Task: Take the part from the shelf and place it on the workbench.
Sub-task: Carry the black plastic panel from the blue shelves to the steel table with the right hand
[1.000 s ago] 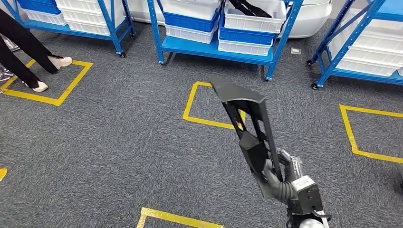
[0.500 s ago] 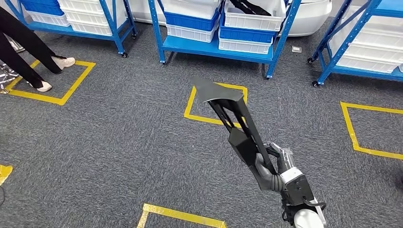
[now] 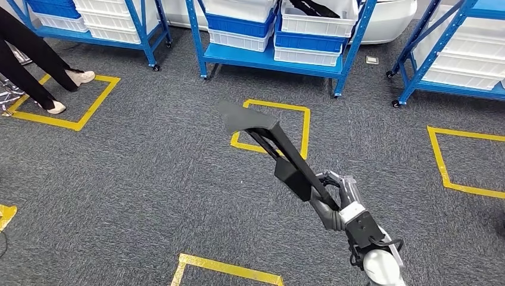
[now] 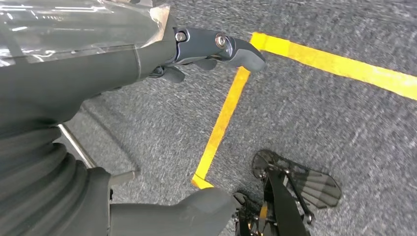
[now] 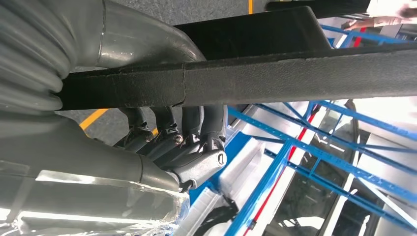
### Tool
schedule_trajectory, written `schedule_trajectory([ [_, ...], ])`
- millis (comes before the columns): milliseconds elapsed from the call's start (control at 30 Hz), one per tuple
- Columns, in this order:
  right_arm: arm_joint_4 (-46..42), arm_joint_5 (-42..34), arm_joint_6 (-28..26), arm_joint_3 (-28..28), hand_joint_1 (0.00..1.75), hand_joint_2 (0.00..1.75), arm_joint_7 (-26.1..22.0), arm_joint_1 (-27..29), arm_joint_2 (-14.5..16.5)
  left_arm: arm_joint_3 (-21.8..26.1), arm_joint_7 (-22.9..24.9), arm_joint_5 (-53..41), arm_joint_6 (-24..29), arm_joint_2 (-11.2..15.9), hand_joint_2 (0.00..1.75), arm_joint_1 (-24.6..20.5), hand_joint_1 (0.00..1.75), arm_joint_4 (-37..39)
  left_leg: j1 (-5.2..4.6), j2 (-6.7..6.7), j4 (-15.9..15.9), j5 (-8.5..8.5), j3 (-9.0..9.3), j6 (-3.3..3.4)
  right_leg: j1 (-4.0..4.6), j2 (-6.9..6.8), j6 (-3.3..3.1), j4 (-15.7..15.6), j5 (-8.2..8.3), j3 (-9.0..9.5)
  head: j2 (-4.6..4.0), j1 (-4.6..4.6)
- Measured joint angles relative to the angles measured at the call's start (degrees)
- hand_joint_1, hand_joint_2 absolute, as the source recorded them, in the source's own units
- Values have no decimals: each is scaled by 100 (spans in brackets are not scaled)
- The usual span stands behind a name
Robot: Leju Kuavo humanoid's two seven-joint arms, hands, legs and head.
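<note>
Part [image 3: 280, 152], long black bracket w/ flat plate at far end, is sticking up and fwd over the grey carpet floor [image 3: 137, 179], held in the right hand [image 3: 334, 199]; fingers [image 5: 172, 135] are wrapping its lower bar. Left hand [image 4: 196, 49] is hanging over the floor nr yellow tape [image 4: 221, 123], fingers loosely apart, holding nothing. Blue shelves [image 3: 274, 59] w/ white bins are standing ahead; a person's legs [image 3: 30, 59] are standing at far left.
</note>
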Motion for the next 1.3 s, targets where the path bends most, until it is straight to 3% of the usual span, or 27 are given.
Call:
schedule_trajectory([
  [67,47,13,33,5,175,175,-8,-131,-26,0,44,66,50,-14,175,-3,0,3,32,1,-120,75,30,49,18,2,1,199,-134,-107,0,8],
  [167,188,15,91,9,175,175,-16,-335,-92,0,109,199,148,-21,175,-7,0,14,45,-9,-173,135,1,81,-27,9,-13,1262,-623,-612,-1,32],
  [200,242,4,112,8,175,175,-16,-389,-120,0,122,228,168,-22,175,-6,0,19,47,-23,-171,144,-14,73,-52,9,20,1566,-720,-752,-1,36],
  [233,289,-7,129,7,175,175,-16,-432,-148,0,130,248,179,-23,175,-3,0,23,51,-43,-167,154,-26,60,-78,9,75,1680,-726,-800,-1,37],
  [267,328,-20,141,7,175,175,-16,-470,-175,0,136,265,188,-25,175,-1,0,26,59,-69,-157,162,-35,44,-107,9,147,1547,-633,-727,-1,39],
  [333,399,-61,186,5,175,175,-17,-577,-223,0,143,308,218,-24,175,0,0,33,82,-123,-95,160,-66,-9,-184,48,289,743,-299,-330,0,43],
  [367,445,-86,220,4,175,175,-17,-650,-246,0,145,339,244,-19,175,-4,0,39,79,-149,-50,151,-95,-48,-189,81,312,384,-169,-162,0,48],
  [433,552,-134,291,-14,175,175,-18,-818,-320,-1,146,420,315,-1,175,-6,0,55,58,-190,17,151,-164,-132,-167,118,239,102,-70,-48,0,46],
  [467,606,-150,317,-26,175,175,-18,-896,-360,-2,147,452,344,5,175,-1,0,66,51,-208,24,169,-191,-169,-139,103,178,125,-50,-69,-1,41],
  [533,692,-176,347,-50,175,175,-19,-1032,-430,-7,150,491,376,16,175,22,0,91,81,-199,73,157,-250,-224,-171,61,71,139,-1,-103,-1,29],
  [567,721,-186,350,-57,175,175,-19,-1080,-455,-16,151,492,375,21,175,29,0,103,95,-166,206,57,-316,-246,-182,37,17,137,22,-116,-1,23],
  [633,752,-214,350,-68,175,175,-22,-1115,-489,-58,163,478,337,28,175,32,0,116,106,-92,830,-331,-585,-278,-175,-17,-61,132,50,-139,-1,7],
  [700,772,-240,348,-82,175,175,-26,-1078,-509,-116,193,447,285,25,175,34,0,121,107,-64,1598,-681,-909,-296,-145,-80,-89,135,58,-165,-1,-2],
  [733,779,-251,346,-90,175,175,-29,-1044,-514,-147,212,433,269,22,175,38,0,122,107,-54,1771,-722,-968,-294,-133,-115,-93,137,60,-172,-1,-2],
  [767,782,-261,345,-97,175,175,-32,-1009,-517,-179,230,419,258,19,175,41,0,122,106,-39,1703,-652,-904,-284,-126,-145,-93,138,60,-174,-1,-2],
  [867,771,-274,344,-118,175,175,-39,-939,-520,-273,279,400,247,21,175,38,0,126,89,80,592,-194,-255,-226,-97,-213,-81,143,54,-164,-1,-4],
  [933,753,-277,344,-150,175,175,-45,-904,-519,-332,302,399,245,21,175,29,0,126,49,130,192,-110,-56,-184,-60,-249,-52,144,53,-177,-1,1],
  [1000,730,-278,344,-181,175,175,-51,-856,-514,-386,314,403,245,19,175,28,0,127,7,81,158,-107,-70,-129,-36,-294,9,121,65,-179,0,8],
  [1067,696,-280,344,-206,175,175,-52,-807,-513,-433,321,407,243,12,175,28,0,128,4,31,103,-58,-61,-38,-38,-252,63,210,-14,-229,0,11],
  [1133,667,-285,344,-241,175,175,-54,-757,-516,-478,322,405,234,10,175,22,0,130,18,-17,55,-11,-60,43,-53,-121,41,745,-309,-480,-1,23],
  [1200,655,-288,343,-277,175,175,-54,-675,-521,-519,323,389,210,14,175,19,0,131,10,-82,54,2,-82,74,-50,-38,16,1544,-635,-852,-1,34],
  [1233,648,-287,342,-294,175,175,-54,-622,-523,-541,323,377,194,13,175,21,0,131,2,-121,56,7,-89,80,-47,-24,34,1782,-699,-964,-1,34],
  [1267,634,-285,340,-311,175,175,-54,-570,-525,-564,324,365,179,10,175,22,0,131,-5,-164,58,12,-93,83,-44,-13,66,1805,-671,-968,-1,36],
  [1300,611,-283,336,-329,175,175,-54,-523,-525,-590,324,353,165,7,175,23,0,131,-11,-209,62,16,-93,83,-42,0,106,1573,-550,-846,-1,35],
])
